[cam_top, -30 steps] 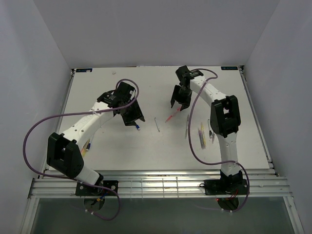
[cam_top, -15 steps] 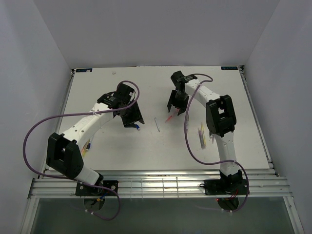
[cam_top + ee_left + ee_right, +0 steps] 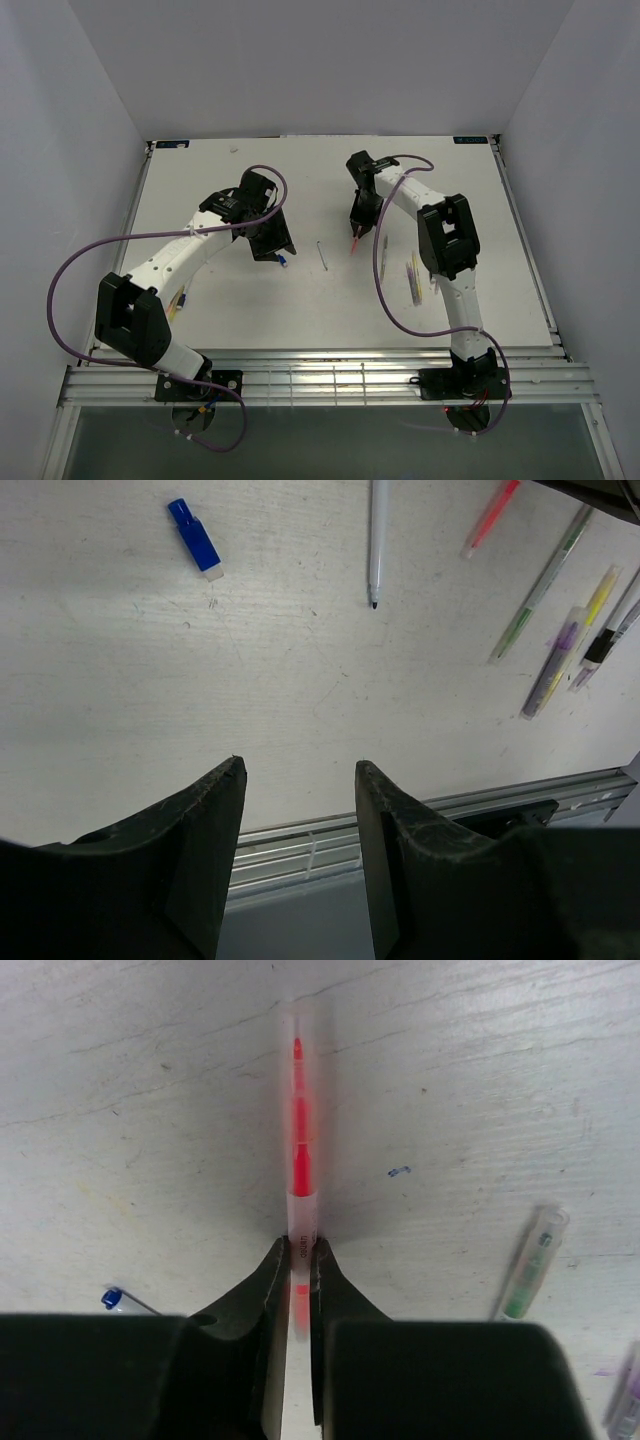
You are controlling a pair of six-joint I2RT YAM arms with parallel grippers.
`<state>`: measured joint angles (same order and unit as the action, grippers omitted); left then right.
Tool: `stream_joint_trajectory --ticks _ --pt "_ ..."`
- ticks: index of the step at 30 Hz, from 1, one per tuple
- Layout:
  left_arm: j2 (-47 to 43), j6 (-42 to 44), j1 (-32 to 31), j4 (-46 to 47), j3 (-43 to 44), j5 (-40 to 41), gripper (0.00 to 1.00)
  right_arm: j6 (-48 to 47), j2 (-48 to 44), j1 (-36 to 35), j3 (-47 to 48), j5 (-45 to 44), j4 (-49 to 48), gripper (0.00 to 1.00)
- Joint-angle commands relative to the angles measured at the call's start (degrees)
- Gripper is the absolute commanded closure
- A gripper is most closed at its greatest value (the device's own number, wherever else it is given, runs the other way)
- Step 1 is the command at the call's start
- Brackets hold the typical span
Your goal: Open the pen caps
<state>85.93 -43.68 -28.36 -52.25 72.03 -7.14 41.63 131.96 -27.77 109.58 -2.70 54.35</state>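
My right gripper [image 3: 300, 1252] is shut on a red pen [image 3: 299, 1130] with a clear body, low over the table; the pen sticks out ahead of the jaws. From above, this gripper [image 3: 357, 232] sits right of the table's centre with the red pen [image 3: 354, 243] under it. My left gripper [image 3: 298, 770] is open and holds nothing; it hangs above the table [image 3: 330, 300], left of centre [image 3: 272, 243]. A loose blue pen cap [image 3: 195, 538] lies near it [image 3: 284, 262]. Beside the cap lies a white pen [image 3: 377, 535], uncapped, with a dark tip.
Several more pens lie in a loose group to the right: a green pen [image 3: 540, 585], a yellow pen [image 3: 592, 605] and a purple pen [image 3: 553, 665]. A green pen [image 3: 530, 1265] lies right of my right gripper. The slotted metal rail [image 3: 320, 378] runs along the near edge.
My right gripper has moved down onto the red pen and shut on it; the pen has turned from slanted to in line with the jaws. The left arm has stayed still.
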Motion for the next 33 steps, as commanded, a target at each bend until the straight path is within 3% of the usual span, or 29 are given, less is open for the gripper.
stream_joint_trajectory --ticks 1,7,12,16,21,33 --pt "-2.44 0.79 -0.29 1.01 1.01 -0.95 0.41 0.65 0.67 -0.62 -1.74 -1.26 0.5 0.92" --pt "-0.42 1.93 -0.29 5.48 1.54 -9.37 0.43 -3.56 -5.65 -0.71 -4.19 1.72 -4.5 0.92" --pt "1.52 0.45 -0.38 15.22 -0.31 -21.75 0.48 -8.4 -15.84 -0.8 -12.09 16.47 -15.83 0.92" --pt "1.61 -2.02 -0.99 20.51 -2.07 -24.94 0.51 -8.76 -20.95 -0.88 -19.22 28.52 -25.84 0.92" --pt "2.4 -3.25 -1.87 21.75 -2.42 -24.77 0.53 -4.98 -27.28 -1.24 -27.22 37.58 -33.6 0.92" --pt "5.82 -6.59 -5.39 21.49 -1.8 -20.64 0.54 -2.87 -30.27 -1.41 -30.65 41.72 -37.65 0.92"
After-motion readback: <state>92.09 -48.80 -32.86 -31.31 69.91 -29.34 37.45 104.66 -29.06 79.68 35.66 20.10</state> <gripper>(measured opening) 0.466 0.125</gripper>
